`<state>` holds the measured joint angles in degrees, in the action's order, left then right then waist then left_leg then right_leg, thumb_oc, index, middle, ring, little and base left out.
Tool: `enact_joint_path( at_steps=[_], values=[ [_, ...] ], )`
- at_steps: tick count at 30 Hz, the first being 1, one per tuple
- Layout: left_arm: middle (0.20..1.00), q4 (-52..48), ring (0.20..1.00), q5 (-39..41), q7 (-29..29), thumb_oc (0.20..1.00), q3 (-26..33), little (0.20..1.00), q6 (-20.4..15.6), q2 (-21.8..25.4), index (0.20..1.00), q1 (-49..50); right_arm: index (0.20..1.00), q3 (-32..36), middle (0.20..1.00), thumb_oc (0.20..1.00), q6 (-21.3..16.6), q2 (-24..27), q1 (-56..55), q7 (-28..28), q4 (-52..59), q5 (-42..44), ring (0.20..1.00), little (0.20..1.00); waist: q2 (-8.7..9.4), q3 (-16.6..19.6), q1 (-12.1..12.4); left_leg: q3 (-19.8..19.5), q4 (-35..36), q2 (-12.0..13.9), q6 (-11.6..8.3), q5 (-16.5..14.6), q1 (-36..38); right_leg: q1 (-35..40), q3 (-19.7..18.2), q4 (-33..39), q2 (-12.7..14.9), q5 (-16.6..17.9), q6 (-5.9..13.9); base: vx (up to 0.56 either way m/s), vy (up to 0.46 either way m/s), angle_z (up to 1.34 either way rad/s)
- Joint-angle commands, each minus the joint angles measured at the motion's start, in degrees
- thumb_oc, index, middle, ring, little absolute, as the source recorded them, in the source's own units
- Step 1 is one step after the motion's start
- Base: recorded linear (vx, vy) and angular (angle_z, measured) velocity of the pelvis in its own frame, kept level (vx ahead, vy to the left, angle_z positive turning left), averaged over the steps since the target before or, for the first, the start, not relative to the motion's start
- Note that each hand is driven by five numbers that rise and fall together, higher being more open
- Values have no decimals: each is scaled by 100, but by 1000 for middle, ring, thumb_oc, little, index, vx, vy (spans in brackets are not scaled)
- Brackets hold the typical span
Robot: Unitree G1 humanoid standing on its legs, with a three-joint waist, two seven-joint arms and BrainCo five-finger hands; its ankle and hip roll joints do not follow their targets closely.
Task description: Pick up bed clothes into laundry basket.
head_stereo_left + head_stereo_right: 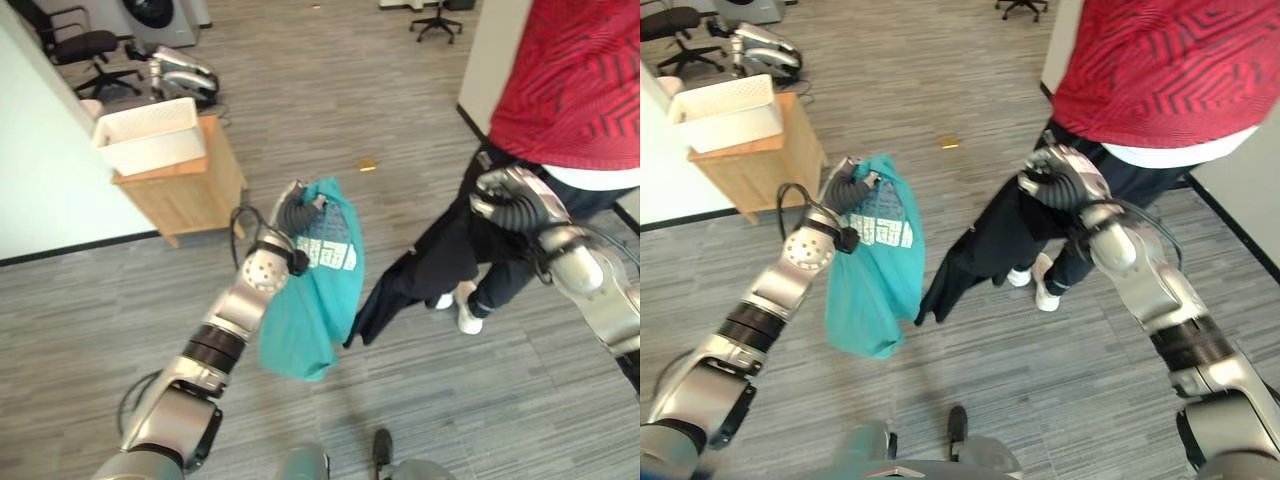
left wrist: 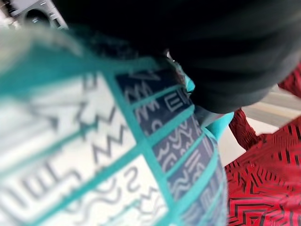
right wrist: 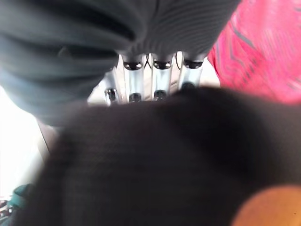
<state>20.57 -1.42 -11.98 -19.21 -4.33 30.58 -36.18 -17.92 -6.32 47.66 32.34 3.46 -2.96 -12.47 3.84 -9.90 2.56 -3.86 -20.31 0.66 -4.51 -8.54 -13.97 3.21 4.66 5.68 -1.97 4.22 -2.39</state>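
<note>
The left hand (image 1: 296,212) is gripping the top of a teal garment (image 1: 315,300) with a patterned white and navy panel, its fingers curled into the bunched cloth, and the garment is hanging straight down from it in the middle of the frame, its long axis running vertically above the grey floor (image 1: 420,400). The right hand (image 1: 1058,178) is clutching a black garment (image 1: 985,245) at the right of the frame, fingers wrapped into the dark fabric, which is trailing down and toward the centre. The white laundry basket (image 1: 150,135) is sitting on a small wooden table (image 1: 185,185) in the upper left of the frame, up and to the left of the left hand and well apart from the right one, so the left arm is the nearer one for the drop. The basket looks empty. A person in a red patterned shirt (image 1: 580,80) is standing at the upper right, close behind the right hand.
</note>
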Motion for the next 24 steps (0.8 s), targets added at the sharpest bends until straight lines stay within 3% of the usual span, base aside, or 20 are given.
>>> enact_joint_path(
  at_steps=[1,2,3,4,6,7,8,9,10,12,13,18,24],
  values=[
    [200,20,200,-429,-363,200,251,200,-240,382,200,-658,200,158,200,200,-183,199,699,181,165,54,200,200,-312,75,537,565,1587,-204,222,1436,256,595,-27,-84,120,-621,698,315,-14,-31],
    [200,-6,200,-439,-355,200,276,200,-232,392,200,-622,200,128,200,200,-186,182,719,187,149,43,200,200,-285,81,541,594,1725,-223,227,1465,350,611,-50,-96,146,-664,695,412,-5,-32],
    [200,-115,200,-500,-345,200,363,200,-189,584,200,-528,200,41,200,200,-165,-13,718,174,152,-81,200,200,-259,129,667,684,1889,-282,376,1586,506,613,-152,-465,50,-685,628,239,-12,-25],
    [200,-170,200,-511,-402,200,459,200,-210,681,200,-471,200,131,200,200,-157,-168,714,178,200,-110,200,200,-211,118,731,607,1932,-323,423,1571,560,567,-120,-926,-12,-748,764,285,-34,-22],
    [200,-283,200,-536,-424,200,568,200,-209,804,200,-321,200,190,200,200,-119,-305,614,32,402,-177,200,200,-207,15,601,525,1951,-283,519,1487,784,10,-228,-2049,-119,-483,1110,259,-45,-18],
    [200,-260,200,-414,-586,200,606,200,-251,787,200,-427,200,133,200,200,-148,-402,772,61,399,-58,200,200,-334,-142,442,299,2175,-164,456,1424,1080,-781,-358,-2212,145,-413,1211,237,-117,-17],
    [200,-327,200,-461,-628,200,497,200,-323,690,200,-487,200,-4,200,200,-172,-232,812,181,385,-181,200,200,-268,-163,381,294,2270,-130,425,1383,1104,-795,-255,-1776,397,-517,1121,131,-134,11],
    [200,-319,200,-472,-640,200,495,200,-327,667,200,-495,200,-32,200,200,-189,-220,835,217,347,-192,200,200,-286,-179,348,261,2258,-136,423,1433,1087,-748,-207,-1686,404,-454,1109,68,-172,39],
    [200,-456,200,-520,-480,200,425,200,-277,631,200,-501,200,192,200,200,-86,-39,685,41,421,-227,200,200,-188,-101,300,54,2183,-238,438,1319,1118,-530,-322,-1266,490,-538,1033,75,-136,84],
    [200,-445,200,-529,-478,200,505,200,-247,547,200,-383,200,439,200,200,-175,-167,319,-56,731,144,200,200,-96,-49,247,110,2182,-278,400,1212,1148,-532,-329,-965,588,-204,1042,71,-167,129],
    [200,-516,200,-444,-500,200,719,200,-328,532,200,-233,200,463,200,200,-275,-284,305,-47,792,332,200,200,-189,9,285,121,2336,-148,395,1235,1193,-558,-346,-797,552,-140,1032,1,-126,87],
    [200,-521,200,-322,-471,200,814,200,-410,521,200,-33,200,464,200,200,-421,-306,295,-110,870,582,200,200,-242,108,173,137,2487,43,274,1225,1383,-535,-430,-537,586,-2,1059,73,-92,8],
    [200,-522,200,-329,-426,200,848,200,-388,473,200,96,200,669,200,200,-439,-196,-41,-226,1056,692,200,200,-230,314,108,214,2531,31,204,1160,1569,-75,-272,-179,676,-25,1063,82,1,2]
  ],
)
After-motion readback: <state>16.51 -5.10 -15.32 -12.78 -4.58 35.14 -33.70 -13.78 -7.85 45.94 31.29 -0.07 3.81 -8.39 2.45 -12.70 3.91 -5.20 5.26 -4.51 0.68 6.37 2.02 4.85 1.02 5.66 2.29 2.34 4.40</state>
